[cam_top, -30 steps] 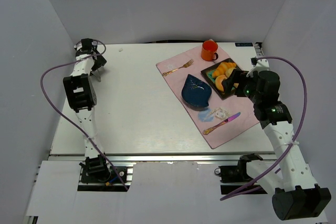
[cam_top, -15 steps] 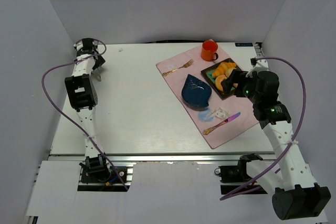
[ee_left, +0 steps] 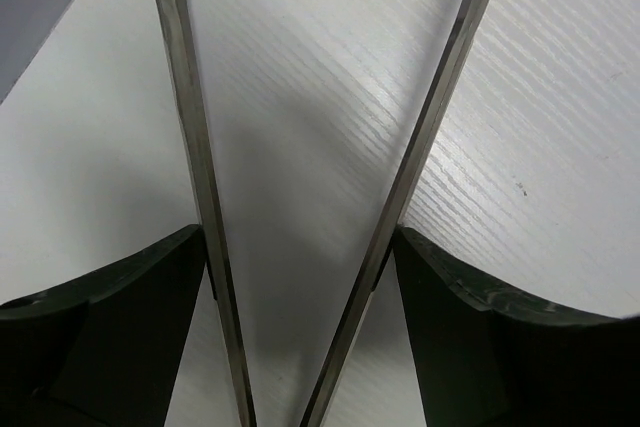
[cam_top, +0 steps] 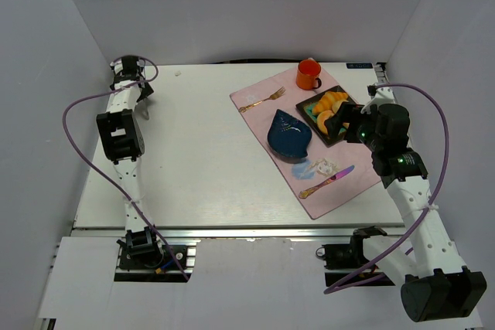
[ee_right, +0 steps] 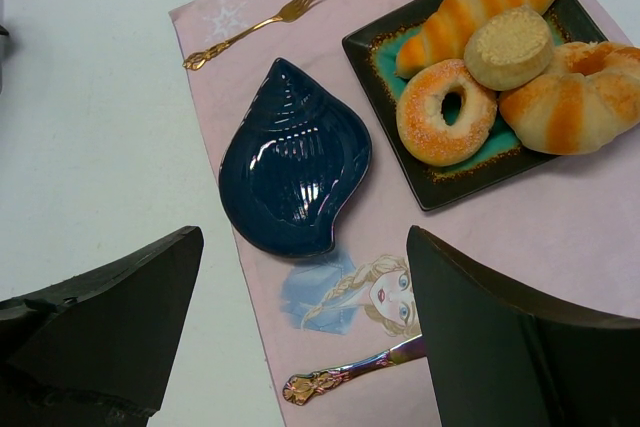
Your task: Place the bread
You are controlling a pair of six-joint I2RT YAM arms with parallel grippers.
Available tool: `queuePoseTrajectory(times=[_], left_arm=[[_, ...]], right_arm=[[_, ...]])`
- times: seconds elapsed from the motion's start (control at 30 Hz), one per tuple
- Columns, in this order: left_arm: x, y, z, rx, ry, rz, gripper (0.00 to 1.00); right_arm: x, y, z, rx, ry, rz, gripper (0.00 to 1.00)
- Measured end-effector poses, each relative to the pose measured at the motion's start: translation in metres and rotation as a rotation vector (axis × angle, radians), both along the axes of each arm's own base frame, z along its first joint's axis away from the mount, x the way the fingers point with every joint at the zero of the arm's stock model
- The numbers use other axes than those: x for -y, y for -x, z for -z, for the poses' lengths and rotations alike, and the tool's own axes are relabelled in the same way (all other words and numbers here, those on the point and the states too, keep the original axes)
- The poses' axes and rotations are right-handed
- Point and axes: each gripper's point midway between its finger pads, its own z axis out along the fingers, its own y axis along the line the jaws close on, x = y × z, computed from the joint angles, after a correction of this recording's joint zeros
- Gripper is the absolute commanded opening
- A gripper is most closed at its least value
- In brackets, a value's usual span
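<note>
Pink mat point(ee_right: 600, 247): bread point(ee_right: 508, 47) touching bagel point(ee_right: 420, 142), croissants point(ee_right: 470, 7), inside tray point(ee_right: 470, 183) rim.

My table point(cam_top: 201, 168) was white, with a fine grain across its top. A pink mat point(cam_top: 259, 121) lay slanted on its right half. A small white scrap point(cam_top: 178, 73) sat near the far edge, well apart from the mat.

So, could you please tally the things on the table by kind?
Pastries: 4 (bread, ring pastry, long croissant, curled croissant)
Dishes: 2 (shell plate, square tray)
Cutlery: 2 (fork, knife)
Mug: 1
Placemat: 1
Tongs: 1
Total: 11
</note>
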Motion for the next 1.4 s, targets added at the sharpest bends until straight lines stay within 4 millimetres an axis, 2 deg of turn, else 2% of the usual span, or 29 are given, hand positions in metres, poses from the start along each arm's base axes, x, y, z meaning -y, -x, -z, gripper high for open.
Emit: queuePoseTrajectory(times=[0.07,0.1,0.13,0.4,0.57,0.67,0.77,0.87,1.0,1.1,1.17,1.27,1.4], left_arm=[[-0.001,-0.002,0.0,0.005,-0.004,0.003,0.65],[-0.001,-0.004,0.0,0.012,-0.004,0.007,0.57],[-0.001,-0.006,0.0,0.018,-0.006,0.011,0.53],[-0.001,-0.009,0.0,0.025,-0.013,0.019,0.52],[-0.002,-0.007,-0.001,0.021,-0.016,0.019,0.52],[-0.002,0.005,-0.002,-0.009,-0.018,0.018,0.51],[0.002,0.028,-0.01,-0.066,-0.012,0.028,0.49],[0.007,0.046,-0.038,-0.079,-0.008,0.045,0.49],[0.017,0.055,-0.11,0.001,-0.019,0.091,0.49],[0.039,0.064,-0.168,0.077,-0.031,0.157,0.49],[0.064,0.073,-0.202,0.126,-0.036,0.226,0.49],[0.123,0.092,-0.24,0.176,-0.026,0.38,0.51],[0.21,0.121,-0.261,0.206,0.043,0.626,0.52]], right_arm=[[0.0,0.0,0.0,0.0,0.0,0.0,0.89],[0.0,0.0,0.0,0.001,0.0,0.0,0.89],[0.0,0.0,0.0,0.002,0.0,0.0,0.89],[0.0,-0.002,-0.001,0.007,-0.001,0.0,0.89],[0.0,-0.001,0.009,-0.013,0.0,0.001,0.89],[-0.001,-0.001,0.012,-0.02,-0.002,0.001,0.89],[-0.002,0.0,0.012,-0.02,-0.013,-0.003,0.89],[-0.004,0.004,0.013,-0.016,-0.032,-0.008,0.89],[-0.006,0.011,0.017,-0.012,-0.052,-0.016,0.89],[-0.006,0.012,0.017,-0.011,-0.057,-0.013,0.89],[-0.005,0.012,0.017,-0.011,-0.055,-0.008,0.89],[-0.003,0.012,0.016,-0.008,-0.053,0.002,0.89],[0.001,0.014,0.005,0.02,-0.049,0.027,0.89]])
